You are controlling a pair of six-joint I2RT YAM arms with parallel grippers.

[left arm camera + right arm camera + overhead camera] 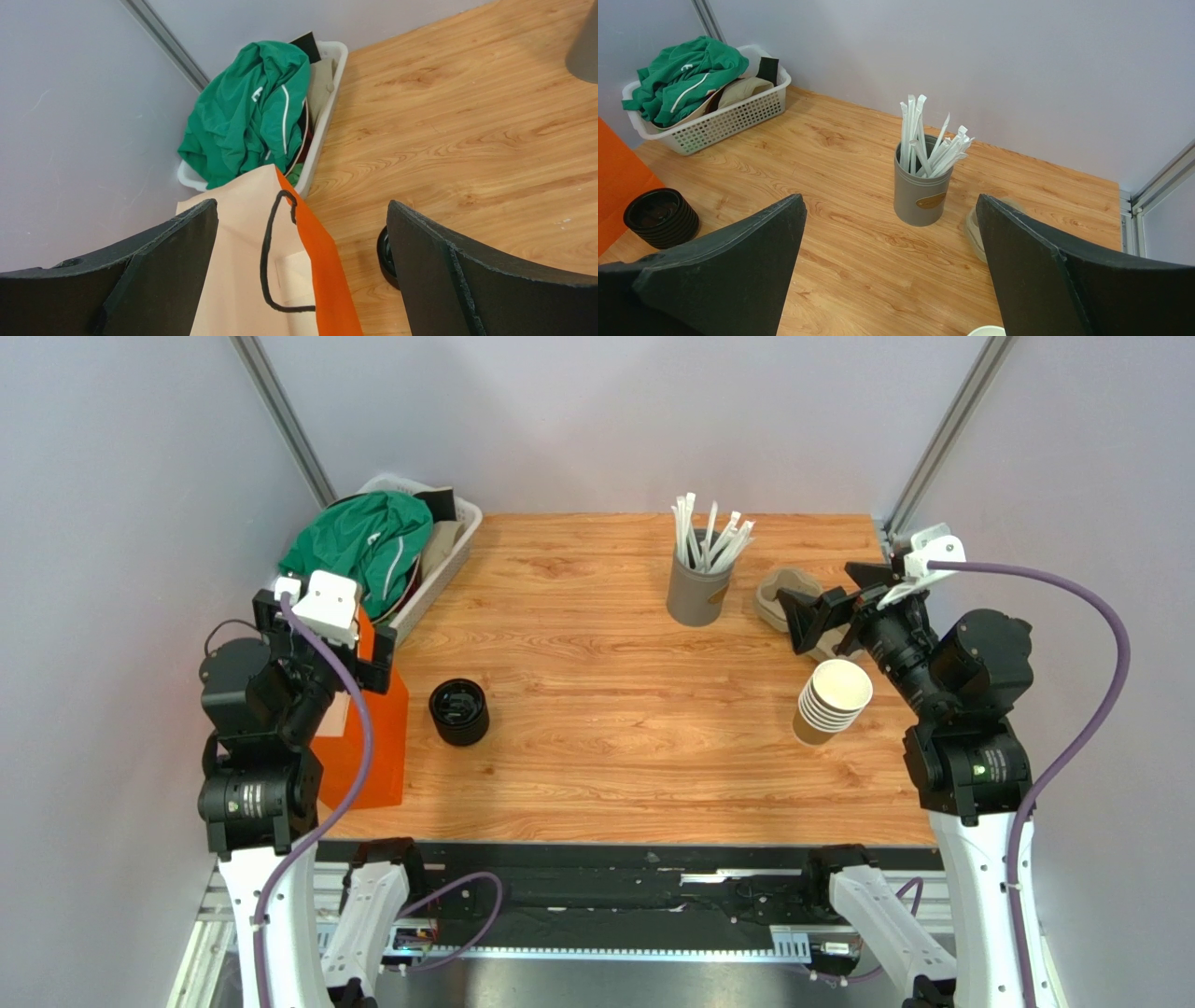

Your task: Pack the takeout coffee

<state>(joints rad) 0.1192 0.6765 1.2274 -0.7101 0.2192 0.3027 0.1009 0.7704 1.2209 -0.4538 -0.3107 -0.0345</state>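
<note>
Since no cup is lidded yet, my left jaws and right jaws both stand released, empty — the left over the open orange paper bag at near left, likely the coffee's destination. The round black plastic lids sit stacked just beside it; the tan ribbed paper cups stand stacked near right. The grey cup holds white straws; the white basket, a green garment.

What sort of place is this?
Probably a lab cell staged as a takeout coffee counter: grey walls around a wooden table with a stack of tan ribbed paper cups, a grey cup of white straws and stacked round black plastic lids.
</note>
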